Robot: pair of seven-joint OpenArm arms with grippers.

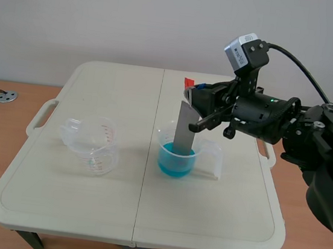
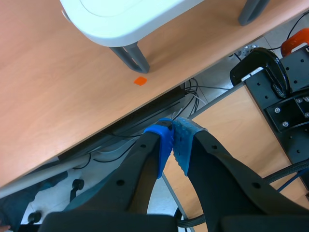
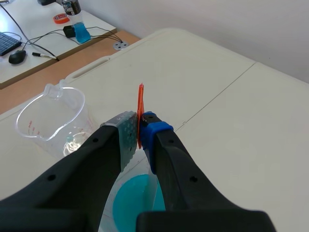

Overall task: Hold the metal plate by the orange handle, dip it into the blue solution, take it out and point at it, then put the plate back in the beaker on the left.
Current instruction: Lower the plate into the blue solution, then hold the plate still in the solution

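Observation:
The grey metal plate (image 1: 185, 128) stands upright with its lower end in the blue solution (image 1: 176, 162) of the right beaker (image 1: 179, 154). My right gripper (image 1: 197, 99) is shut on the plate's orange handle (image 3: 141, 112) above that beaker; the blue solution (image 3: 135, 200) shows below its fingers. The empty clear beaker (image 1: 92, 144) with red markings stands on the left half of the table, seen also in the right wrist view (image 3: 52, 119). My left gripper (image 2: 173, 143) is shut on nothing, off the table, over the floor.
The white folding table (image 1: 54, 196) has a seam down its middle. Its leg (image 2: 129, 55) and an orange tape mark (image 2: 140, 81) on the wooden tabletop under it show ahead of the left gripper. A desk with a bottle and cables (image 3: 72, 24) lies beyond the table.

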